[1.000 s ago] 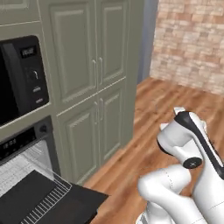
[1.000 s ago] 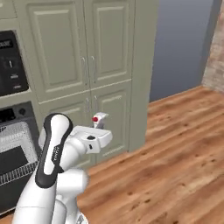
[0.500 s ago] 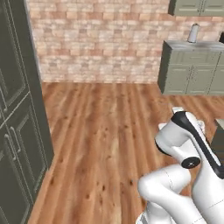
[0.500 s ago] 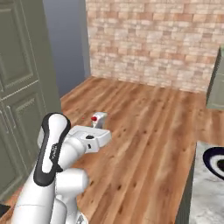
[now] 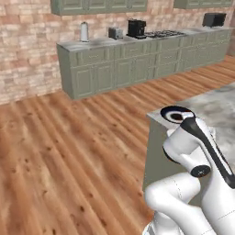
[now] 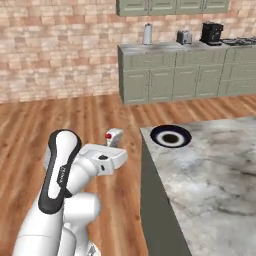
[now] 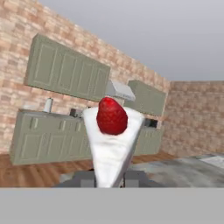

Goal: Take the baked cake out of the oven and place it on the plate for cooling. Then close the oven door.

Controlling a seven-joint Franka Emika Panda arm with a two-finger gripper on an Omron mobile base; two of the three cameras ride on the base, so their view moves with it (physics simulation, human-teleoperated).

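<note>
A white cake slice topped with a red strawberry stands upright between my fingers, with my gripper shut on its base. From the right base view, the gripper holds the cake out over the wooden floor, just left of the island's near corner. A dark-rimmed plate lies on that corner of the grey marble island, to the cake's right and apart from it. The plate is partly behind my arm in the left base view. The oven and oven door are out of view.
A run of grey-green cabinets lines the brick back wall, carrying a paper towel roll, a toaster and a coffee machine. Open wooden floor spreads to the left of the island.
The whole picture has swung: the base has turned from the oven and tall cabinets past the brick wall to the island with the plate. The arm keeps its pose, cake still held.
</note>
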